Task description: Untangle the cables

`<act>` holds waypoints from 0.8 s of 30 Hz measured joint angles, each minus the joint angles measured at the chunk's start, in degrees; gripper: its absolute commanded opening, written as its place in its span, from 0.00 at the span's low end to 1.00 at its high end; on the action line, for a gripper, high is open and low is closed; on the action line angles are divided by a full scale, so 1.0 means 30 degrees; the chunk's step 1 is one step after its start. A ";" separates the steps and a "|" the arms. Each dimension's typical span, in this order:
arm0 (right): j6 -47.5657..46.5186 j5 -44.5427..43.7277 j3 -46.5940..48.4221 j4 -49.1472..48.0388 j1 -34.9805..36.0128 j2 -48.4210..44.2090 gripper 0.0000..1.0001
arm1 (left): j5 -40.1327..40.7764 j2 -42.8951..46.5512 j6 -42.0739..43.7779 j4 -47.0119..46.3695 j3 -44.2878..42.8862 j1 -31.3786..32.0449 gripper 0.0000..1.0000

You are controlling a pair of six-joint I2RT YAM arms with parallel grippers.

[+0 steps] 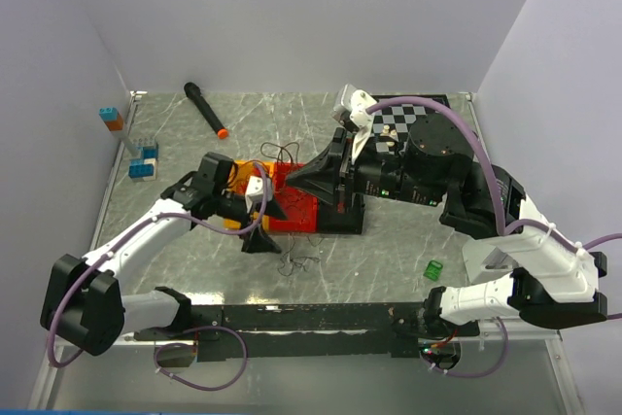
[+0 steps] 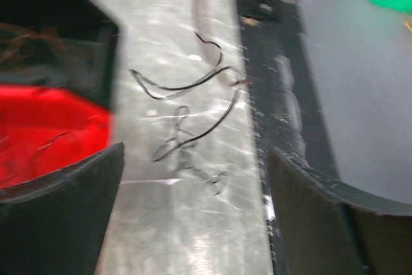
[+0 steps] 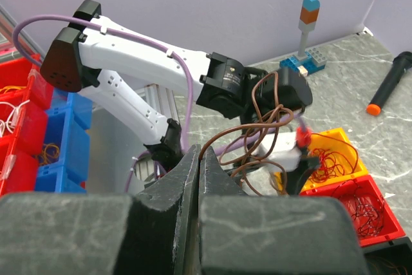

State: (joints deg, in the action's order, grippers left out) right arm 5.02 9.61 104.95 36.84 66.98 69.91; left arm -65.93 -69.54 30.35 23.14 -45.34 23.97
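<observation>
My right gripper [image 3: 199, 154] is shut on one end of a brown cable [image 3: 273, 127], which loops up in front of the left wrist. In the top view the right gripper [image 1: 293, 179] hovers over a red bin [image 1: 296, 209], and the brown cable [image 1: 282, 153] curls just behind it. My left gripper [image 2: 196, 159] is open and empty, fingers pointing mostly sideways over the table, above a loose tangle of thin dark cables [image 2: 193, 117]. This tangle lies in front of the bin in the top view [image 1: 296, 262], just right of the left gripper [image 1: 260, 238].
A yellow bin with red wires [image 3: 329, 158] and a red bin with dark wires [image 3: 360, 205] sit together. A black marker [image 1: 206, 109], Lego blocks [image 1: 143, 162] and a checkerboard [image 1: 403, 123] lie behind. A green block [image 1: 433, 270] is at the front right.
</observation>
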 measured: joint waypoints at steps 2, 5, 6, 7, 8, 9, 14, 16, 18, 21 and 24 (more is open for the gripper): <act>-0.0007 0.0000 0.0015 0.0000 0.0000 0.0044 0.00 | -0.0517 -0.0080 0.1275 0.1450 -0.0248 0.0634 0.99; -0.0044 0.0015 0.0262 0.0007 0.0000 0.0291 0.00 | -0.0874 -0.0204 0.2805 0.3002 -0.0401 0.1348 0.98; -0.0066 0.0022 0.0364 0.0000 0.0000 0.0401 0.00 | -0.0889 -0.0248 0.3220 0.3395 -0.0430 0.1479 0.95; -0.0073 0.0029 0.0503 -0.0007 0.0000 0.0517 0.00 | -0.0911 -0.0313 0.3599 0.3774 -0.0474 0.1559 0.90; -0.0073 0.0044 0.0605 -0.0007 0.0000 0.0619 0.00 | -0.0918 -0.0423 0.3781 0.4044 -0.0539 0.1581 0.87; -0.0073 0.0058 0.0670 -0.0015 0.0000 0.0685 0.00 | -0.0911 -0.0517 0.3883 0.4102 -0.0568 0.1581 0.79; -0.0080 0.0080 0.0823 -0.0029 0.0000 0.0750 0.00 | -0.0568 -0.0721 0.3337 0.3279 -0.0612 0.1581 0.01; -0.0080 0.0102 0.0940 -0.0066 0.0000 0.0743 0.00 | -0.0197 -0.0685 0.2907 0.2375 -0.0583 0.1581 0.01; -0.0080 0.0109 0.1020 -0.0073 0.0000 0.0743 0.00 | 0.0138 -0.0678 0.2565 0.1770 -0.0576 0.1581 0.01; -0.0146 0.0029 0.1056 -0.0073 0.0000 0.0721 0.00 | 0.0860 -0.0648 0.1967 0.1064 -0.0517 0.1581 0.01; -0.0342 -0.0255 0.1202 0.0175 0.0000 0.0634 0.00 | 0.1559 -0.0590 0.2047 0.0991 -0.0474 0.1581 0.01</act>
State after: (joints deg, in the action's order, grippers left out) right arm 3.99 8.84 108.55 37.36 66.98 71.81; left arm -61.25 -71.31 36.49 26.11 -46.76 28.71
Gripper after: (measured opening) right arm 0.012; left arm 0.022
